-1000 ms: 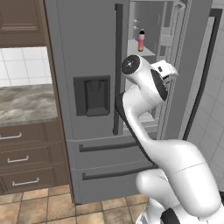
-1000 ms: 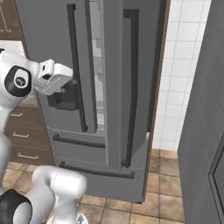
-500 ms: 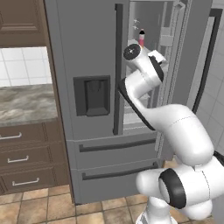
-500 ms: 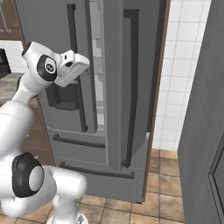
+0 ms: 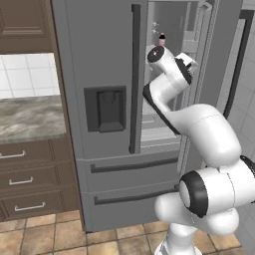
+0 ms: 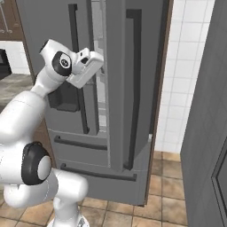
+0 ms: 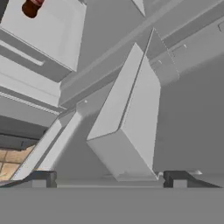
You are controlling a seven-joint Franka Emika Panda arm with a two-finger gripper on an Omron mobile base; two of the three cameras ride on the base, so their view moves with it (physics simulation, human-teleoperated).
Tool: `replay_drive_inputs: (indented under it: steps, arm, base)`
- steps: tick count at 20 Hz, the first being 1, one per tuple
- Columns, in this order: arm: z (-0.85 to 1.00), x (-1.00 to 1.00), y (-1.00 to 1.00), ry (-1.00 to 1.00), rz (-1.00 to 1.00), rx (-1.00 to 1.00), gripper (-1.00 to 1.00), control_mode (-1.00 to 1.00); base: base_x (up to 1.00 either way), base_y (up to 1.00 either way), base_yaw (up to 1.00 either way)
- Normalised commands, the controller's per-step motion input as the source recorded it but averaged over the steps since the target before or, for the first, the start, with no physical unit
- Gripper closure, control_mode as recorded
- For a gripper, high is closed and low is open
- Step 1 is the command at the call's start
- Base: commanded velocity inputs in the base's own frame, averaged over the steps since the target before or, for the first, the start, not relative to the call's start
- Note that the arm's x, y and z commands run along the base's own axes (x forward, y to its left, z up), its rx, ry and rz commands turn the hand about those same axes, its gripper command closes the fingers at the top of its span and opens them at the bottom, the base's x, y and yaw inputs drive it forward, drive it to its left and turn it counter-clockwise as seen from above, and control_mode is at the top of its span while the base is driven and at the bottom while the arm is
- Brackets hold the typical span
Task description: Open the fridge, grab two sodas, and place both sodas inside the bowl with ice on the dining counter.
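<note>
Inside the tall grey French-door fridge (image 5: 109,99), a dark red-labelled cola bottle (image 7: 33,7) is seen upright beyond the spread end effector (image 7: 109,177).

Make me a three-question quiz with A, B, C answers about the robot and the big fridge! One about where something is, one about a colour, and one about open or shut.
1. Where is the soda bottle?
A. On a shelf inside the fridge
B. On the floor
C. On the stone counter

2. What colour are the fridge's long bar handles?
A. Bright red
B. Dark
C. Yellow

3. How is the fridge's right door?
A. Shut tight
C. Taken off
B. Swung open

Answers:
1. A, the bottle stands on a white shelf inside the fridge, just above the arm in the left base view.
2. B, the bars look dark against the grey doors.
3. C, the door stands swung out and the shelves show in the gap, with the gripper reaching in, jaws wide.
</note>
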Motion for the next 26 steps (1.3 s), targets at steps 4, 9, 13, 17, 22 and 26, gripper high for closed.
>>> replay_drive_inputs:
  steps: [4,9,13,17,22,26]
  arm:
    - [0.00,0.12,-1.00,0.12,-0.02,-0.06,-1.00,-1.00]
    - [0.02,0.00,-1.00,0.04,-0.03,-0.02,-1.00,-1.00]
    - [0.06,0.16,-1.00,0.09,-0.01,0.00,-1.00,-1.00]
    - [0.00,0.56,-1.00,0.14,0.00,0.00,-1.00,-1.00]
    - [0.00,0.74,-0.94,0.12,0.02,0.02,-1.00,-1.00]
    - [0.00,0.69,-0.91,0.07,0.05,0.06,-1.00,-1.00]
  base:
    - [0.00,0.00,0.00]
    - [0.00,0.00,0.00]
    - [0.00,0.00,0.00]
    - [0.00,0.00,0.00]
    - [0.00,0.00,0.00]
    - [0.00,0.00,0.00]
